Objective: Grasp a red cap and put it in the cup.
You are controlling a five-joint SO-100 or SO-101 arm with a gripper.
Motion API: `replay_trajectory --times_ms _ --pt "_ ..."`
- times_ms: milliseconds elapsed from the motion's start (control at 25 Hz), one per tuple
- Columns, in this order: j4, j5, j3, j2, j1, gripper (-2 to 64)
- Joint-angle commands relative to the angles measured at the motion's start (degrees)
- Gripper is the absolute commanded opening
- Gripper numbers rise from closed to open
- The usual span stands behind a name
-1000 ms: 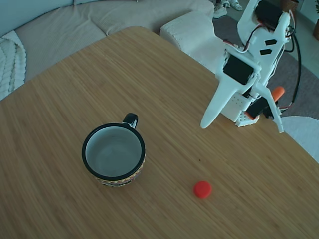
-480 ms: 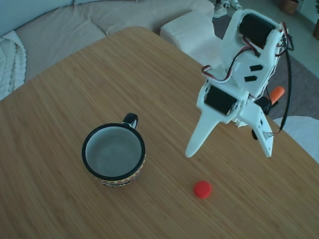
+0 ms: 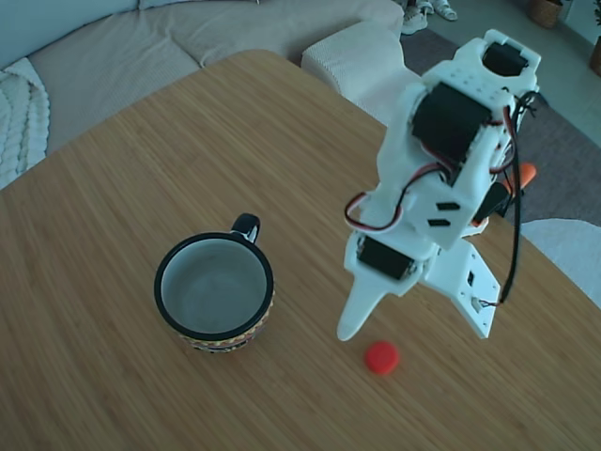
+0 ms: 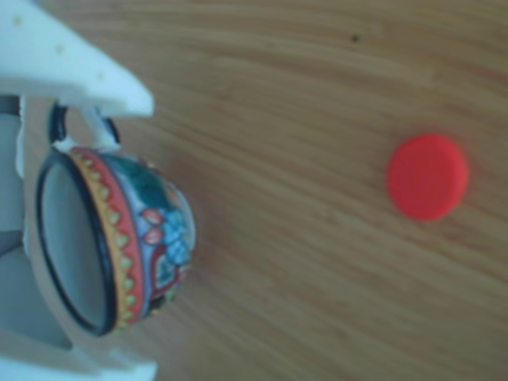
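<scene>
The red cap (image 3: 381, 357) lies flat on the wooden table, right of the cup (image 3: 225, 339), a mug with a black rim and handle and a pale inside. My white gripper (image 3: 414, 330) hangs open just above and behind the cap, its two fingers spread wide to either side, with nothing between them. In the other view the cap (image 4: 427, 176) shows at the right. The cup (image 4: 151, 230), with its colourful patterned wall, shows at the left between two white fingers (image 4: 79, 71).
A beige sofa (image 3: 113, 47) and a white cushion block (image 3: 357, 52) stand beyond the table's far edge. The table's right edge (image 3: 573, 272) runs close behind the arm's base. Bare wood lies between cup and cap.
The arm has swung down and forward from the back right, bringing the open gripper to just over the red cap. Cup and cap have not moved.
</scene>
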Motion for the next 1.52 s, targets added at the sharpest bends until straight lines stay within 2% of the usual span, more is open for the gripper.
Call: replay_trajectory --times_ms 0,200,920,1160,1480 --pt "0.4 -0.5 -3.0 -0.4 -1.8 38.4" --pt "0.3 -0.5 -2.0 -3.6 -5.8 38.4" --pt "-1.2 -2.1 -0.4 -15.7 -7.2 38.4" --pt "-6.4 -2.1 2.4 -16.3 -7.5 38.4" --pt "-6.9 -3.4 4.6 -16.8 -6.9 38.4"
